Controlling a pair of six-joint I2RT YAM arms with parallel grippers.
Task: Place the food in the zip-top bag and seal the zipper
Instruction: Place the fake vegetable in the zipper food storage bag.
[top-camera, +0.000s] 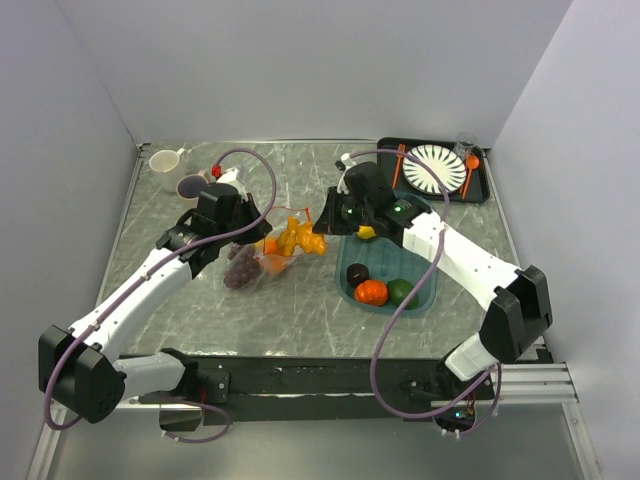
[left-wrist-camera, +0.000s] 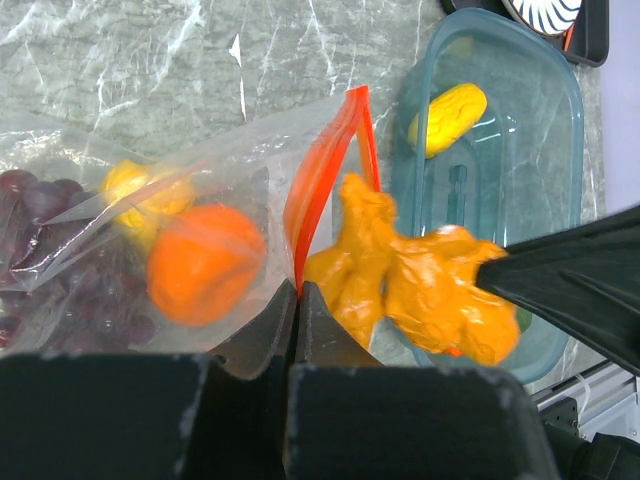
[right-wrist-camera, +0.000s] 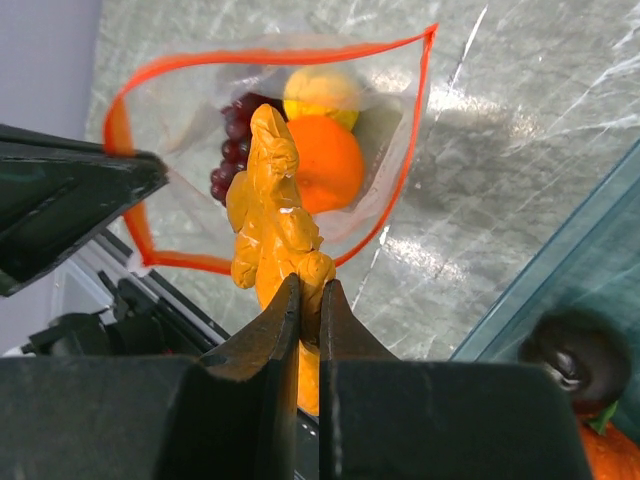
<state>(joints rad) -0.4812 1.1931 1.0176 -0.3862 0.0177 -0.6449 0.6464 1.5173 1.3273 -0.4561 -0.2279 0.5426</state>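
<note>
The clear zip-top bag lies at mid-table holding dark grapes, a yellow fruit and an orange fruit. My left gripper is shut on the orange-red zipper, holding the mouth up and open. In the right wrist view the zipper forms a wide loop. My right gripper is shut on a lumpy orange-yellow food piece, whose tip is at the bag's mouth. A yellow piece, a red-orange piece, a green piece and a dark piece lie in the teal tray.
At the back right, a black tray carries a striped plate, an orange fork and spoon, and a clear cup. Two mugs stand at the back left. Grey walls enclose the table on three sides.
</note>
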